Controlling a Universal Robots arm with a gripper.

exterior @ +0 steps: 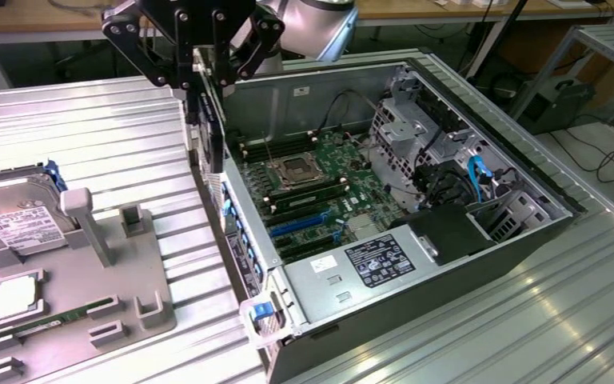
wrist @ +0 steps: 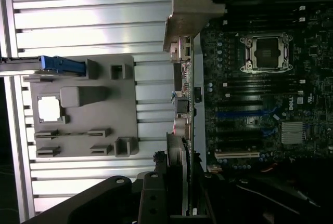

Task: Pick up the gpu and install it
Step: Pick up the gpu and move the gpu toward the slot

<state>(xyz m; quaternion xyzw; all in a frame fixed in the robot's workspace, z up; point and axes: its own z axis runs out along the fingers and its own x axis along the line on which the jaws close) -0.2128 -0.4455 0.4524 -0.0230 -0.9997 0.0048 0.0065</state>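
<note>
Free room above the motherboard [exterior: 318,172], drive cage [exterior: 408,132] walling the exterior view's right, power supply [exterior: 376,260] closing the near end, gpu [exterior: 209,128] hanging edge-on at the case wall [exterior: 241,240].

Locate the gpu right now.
Exterior view's upper left: the gpu hangs upright in the pincer, by the open computer case's wall nearest the grey parts tray.
</note>
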